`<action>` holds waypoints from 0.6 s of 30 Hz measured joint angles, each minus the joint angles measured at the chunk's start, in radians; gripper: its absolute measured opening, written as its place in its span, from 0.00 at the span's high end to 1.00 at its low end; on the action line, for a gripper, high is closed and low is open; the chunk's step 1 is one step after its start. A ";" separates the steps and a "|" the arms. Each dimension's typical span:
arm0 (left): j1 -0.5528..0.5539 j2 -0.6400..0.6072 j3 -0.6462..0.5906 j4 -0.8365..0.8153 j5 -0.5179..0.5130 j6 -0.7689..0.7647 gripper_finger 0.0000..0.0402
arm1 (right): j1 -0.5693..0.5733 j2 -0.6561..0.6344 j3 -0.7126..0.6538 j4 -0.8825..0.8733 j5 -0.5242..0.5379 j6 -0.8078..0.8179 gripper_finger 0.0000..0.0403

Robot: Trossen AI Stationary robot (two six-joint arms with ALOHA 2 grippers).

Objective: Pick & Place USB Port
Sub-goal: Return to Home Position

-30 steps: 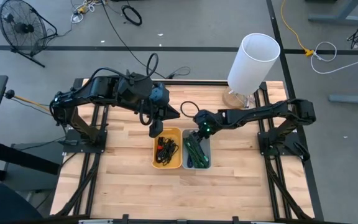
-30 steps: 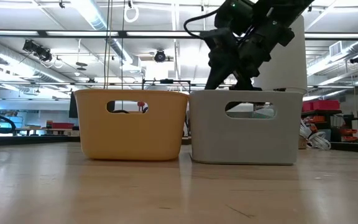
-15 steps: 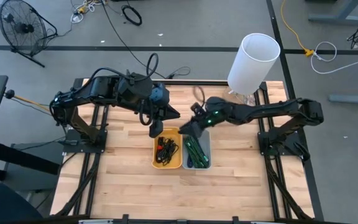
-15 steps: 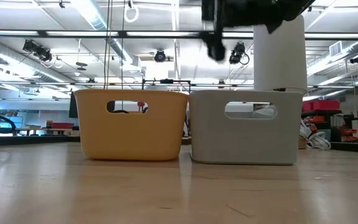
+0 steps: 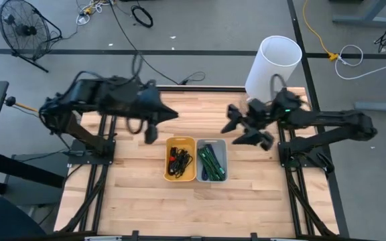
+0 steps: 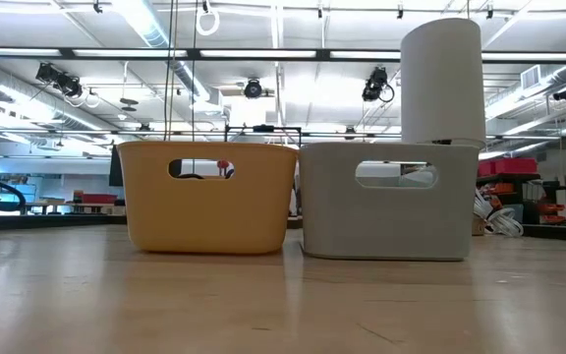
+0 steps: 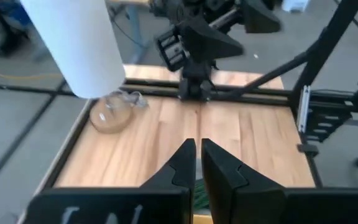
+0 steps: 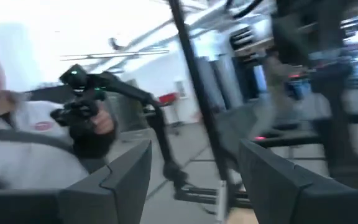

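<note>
Progress is looking near complete: green-and-black cables (image 5: 210,164) are lying in the gray bin (image 5: 226,161), which is sitting below and between my two grippers, and dark cables (image 5: 179,161) are lying in the yellow bin (image 5: 167,161) just beside it. No cable is showing loose on the wooden table (image 5: 139,201), so I am judging only parking left. My right gripper (image 8: 196,149) is hanging partly open and empty. My left gripper (image 7: 197,146) is showing fingers nearly together, gripping nothing. Bins are looking like smooth moulded plastic with rounded corners and slotted handles. Cables are looking limp and tangled, the table planked and slightly glossy.
</note>
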 joint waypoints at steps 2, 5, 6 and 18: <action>-0.019 -0.045 -0.037 0.016 -0.076 -0.001 0.93 | 0.004 -0.081 0.000 -0.136 0.072 -0.055 0.41; -0.042 -0.152 -0.170 0.044 -0.144 -0.021 0.93 | 0.025 -0.194 0.000 -0.355 0.268 -0.146 0.41; -0.050 -0.194 -0.234 0.066 -0.158 -0.036 0.93 | 0.036 -0.229 0.000 -0.424 0.315 -0.167 0.41; -0.147 -0.764 -1.081 0.663 -0.217 -0.129 0.93 | 0.141 -0.431 -0.004 -0.770 0.658 -0.243 0.41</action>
